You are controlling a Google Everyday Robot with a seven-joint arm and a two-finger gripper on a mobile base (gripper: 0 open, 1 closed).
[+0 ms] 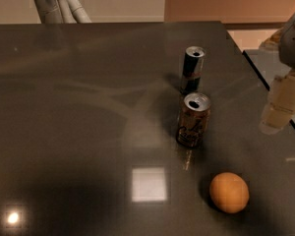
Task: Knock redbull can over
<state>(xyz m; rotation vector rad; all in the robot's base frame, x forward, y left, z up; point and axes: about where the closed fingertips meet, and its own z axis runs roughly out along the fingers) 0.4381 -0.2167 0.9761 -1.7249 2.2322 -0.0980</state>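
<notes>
The approach is the step in hand: the slim can [192, 70] stands upright on the dark tabletop [78, 107], right of centre in the upper half of the frame, so the knock is not yet made. The hand [275, 117] hangs at the right edge of the frame, well apart from the slim can and lower in the picture. How far it is open I cannot tell; nothing shows in its hold.

A wider brown can [193, 121] stands just below the slim one, nearly touching it in this view, and an orange [229, 192] lies lower right. The next move likely calls for the hand to travel left and up the frame, passing above the brown can. It would then push the slim can near its top without tipping its neighbour.
</notes>
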